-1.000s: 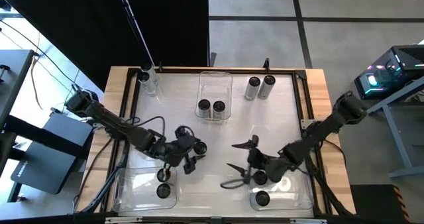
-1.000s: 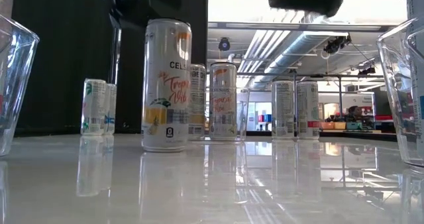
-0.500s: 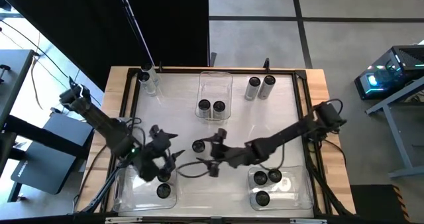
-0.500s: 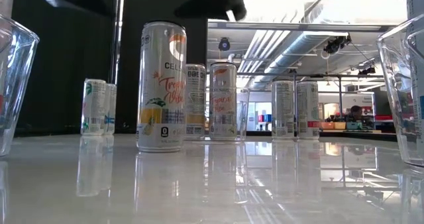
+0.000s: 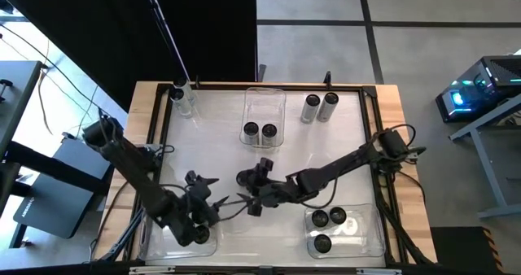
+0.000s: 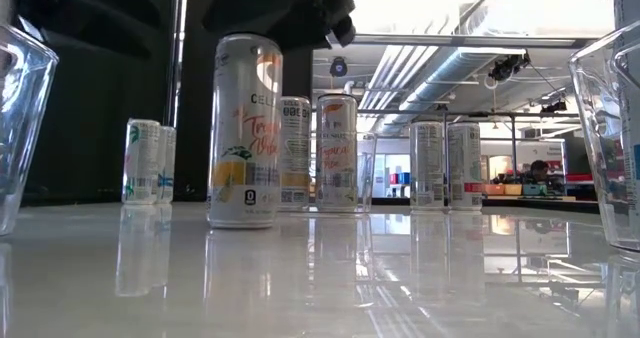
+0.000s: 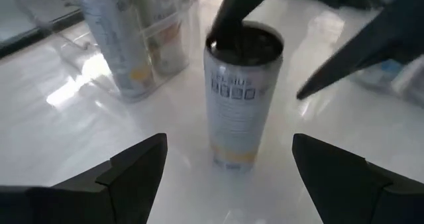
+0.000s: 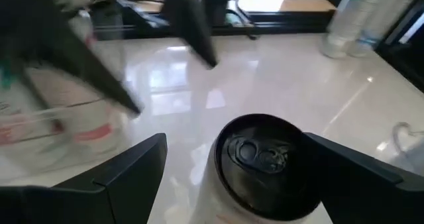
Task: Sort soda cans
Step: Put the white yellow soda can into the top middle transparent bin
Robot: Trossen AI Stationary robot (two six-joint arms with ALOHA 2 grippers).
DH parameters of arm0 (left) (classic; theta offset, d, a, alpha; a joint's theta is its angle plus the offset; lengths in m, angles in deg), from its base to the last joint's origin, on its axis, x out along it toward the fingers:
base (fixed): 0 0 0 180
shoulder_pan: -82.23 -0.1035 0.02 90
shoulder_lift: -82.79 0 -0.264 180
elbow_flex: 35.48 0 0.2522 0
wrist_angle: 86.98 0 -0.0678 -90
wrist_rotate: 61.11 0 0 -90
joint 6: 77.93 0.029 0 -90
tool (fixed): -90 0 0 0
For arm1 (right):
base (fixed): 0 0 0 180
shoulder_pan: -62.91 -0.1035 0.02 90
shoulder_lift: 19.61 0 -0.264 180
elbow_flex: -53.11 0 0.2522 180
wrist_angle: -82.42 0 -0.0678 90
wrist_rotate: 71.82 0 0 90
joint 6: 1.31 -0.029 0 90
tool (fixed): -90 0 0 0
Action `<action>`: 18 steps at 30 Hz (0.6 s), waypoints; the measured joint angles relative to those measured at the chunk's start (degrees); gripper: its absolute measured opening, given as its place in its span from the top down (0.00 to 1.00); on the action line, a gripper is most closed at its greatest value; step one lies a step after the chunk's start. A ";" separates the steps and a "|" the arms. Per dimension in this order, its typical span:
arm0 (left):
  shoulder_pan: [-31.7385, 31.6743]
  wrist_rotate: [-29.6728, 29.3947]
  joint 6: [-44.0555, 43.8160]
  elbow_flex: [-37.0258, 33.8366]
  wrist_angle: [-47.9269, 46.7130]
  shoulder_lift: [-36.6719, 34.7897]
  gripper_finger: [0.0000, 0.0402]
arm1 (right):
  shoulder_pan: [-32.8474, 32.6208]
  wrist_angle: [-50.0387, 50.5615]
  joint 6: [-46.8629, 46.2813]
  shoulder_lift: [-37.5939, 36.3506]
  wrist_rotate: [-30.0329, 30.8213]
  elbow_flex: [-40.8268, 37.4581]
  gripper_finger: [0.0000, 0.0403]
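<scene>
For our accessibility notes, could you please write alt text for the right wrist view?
The open right gripper hangs just above a lone upright soda can, its dark top between the fingers. Beyond it lies the glossy white table, with the left gripper's dark fingers pointing in.

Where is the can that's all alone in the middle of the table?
From above, the lone can stands upright mid-table, just in front of the middle bin, with the open right gripper right beside it.
</scene>
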 joint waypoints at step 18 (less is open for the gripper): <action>-0.14 -1.98 0.98 0.03 2.61 2.09 0.20 | 0.45 -4.70 2.88 -0.39 2.38 -0.17 0.15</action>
